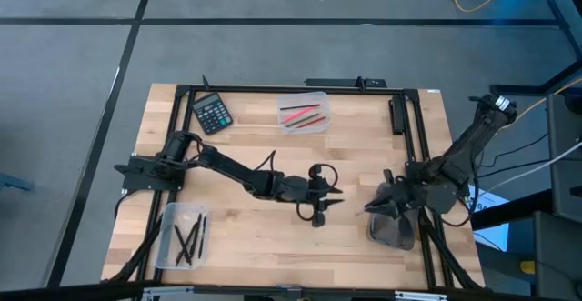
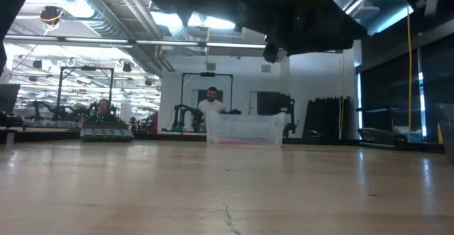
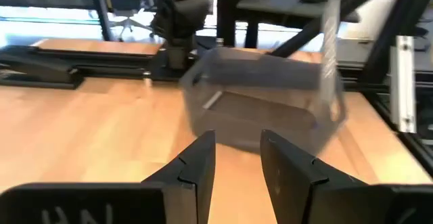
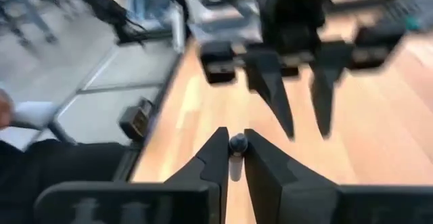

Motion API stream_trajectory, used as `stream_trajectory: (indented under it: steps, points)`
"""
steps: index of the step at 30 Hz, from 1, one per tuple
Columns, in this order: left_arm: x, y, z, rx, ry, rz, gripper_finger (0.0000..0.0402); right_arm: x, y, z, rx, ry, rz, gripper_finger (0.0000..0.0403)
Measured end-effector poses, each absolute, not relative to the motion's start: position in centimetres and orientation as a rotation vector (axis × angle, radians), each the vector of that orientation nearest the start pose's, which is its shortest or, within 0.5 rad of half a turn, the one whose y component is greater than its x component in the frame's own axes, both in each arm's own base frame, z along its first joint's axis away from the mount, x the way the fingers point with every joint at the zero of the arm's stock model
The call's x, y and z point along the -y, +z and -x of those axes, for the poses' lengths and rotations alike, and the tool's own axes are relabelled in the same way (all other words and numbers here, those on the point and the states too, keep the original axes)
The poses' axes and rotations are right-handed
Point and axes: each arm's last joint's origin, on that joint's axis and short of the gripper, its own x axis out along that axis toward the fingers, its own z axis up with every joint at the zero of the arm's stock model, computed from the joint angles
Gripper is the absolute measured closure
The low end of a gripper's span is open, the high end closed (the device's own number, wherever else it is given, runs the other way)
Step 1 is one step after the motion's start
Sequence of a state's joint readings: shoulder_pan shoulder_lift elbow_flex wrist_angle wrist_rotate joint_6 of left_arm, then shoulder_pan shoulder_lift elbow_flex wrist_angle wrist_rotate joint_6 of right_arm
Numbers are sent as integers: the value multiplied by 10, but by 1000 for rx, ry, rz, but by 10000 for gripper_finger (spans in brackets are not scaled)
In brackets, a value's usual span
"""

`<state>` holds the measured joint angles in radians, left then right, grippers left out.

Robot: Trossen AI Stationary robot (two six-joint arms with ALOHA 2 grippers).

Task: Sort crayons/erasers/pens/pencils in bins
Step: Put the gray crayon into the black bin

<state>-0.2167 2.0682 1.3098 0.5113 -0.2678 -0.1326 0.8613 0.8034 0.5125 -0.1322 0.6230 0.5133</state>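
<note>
My right gripper (image 4: 233, 153) is shut on a thin grey stick (image 4: 237, 143) and hangs over the far left corner of the smoky dark bin (image 1: 396, 230) at the table's right. My left gripper (image 1: 338, 198) stands open at mid table, facing it a short way off, with nothing between its fingers (image 3: 203, 166). The left wrist view shows the smoky bin (image 3: 264, 109) with a pale stick (image 3: 211, 101) lying on its floor. A clear bin (image 1: 303, 115) at the far edge holds red and green sticks. Another clear bin (image 1: 182, 237) at the near left holds black sticks. My right gripper pinches the thin grey stick between its two fingers, close to the stick's rounded end (image 4: 237, 141). The fingers point roughly level toward the table's left. The stick's pale length (image 4: 234, 171) runs on below the fingers, and it is lifted clear of the table.
A black calculator (image 1: 212, 113) lies at the far left. A black frame rail (image 1: 400, 119) runs along the far and right sides. Bare wood lies between the two clear bins. Beyond the table in the low view, a person (image 2: 211, 104) stands in the room.
</note>
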Motion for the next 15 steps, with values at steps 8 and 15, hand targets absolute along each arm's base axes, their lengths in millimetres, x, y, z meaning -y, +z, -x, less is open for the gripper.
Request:
stream_trajectory:
  steps: [8,15]
  points:
    - [91,186,-449,-245,59,72,289,-113,261,-116,-590,66,-298,359]
    - [92,187,-449,-244,38,70,288,-107,257,-106,-718,-17,-360,359]
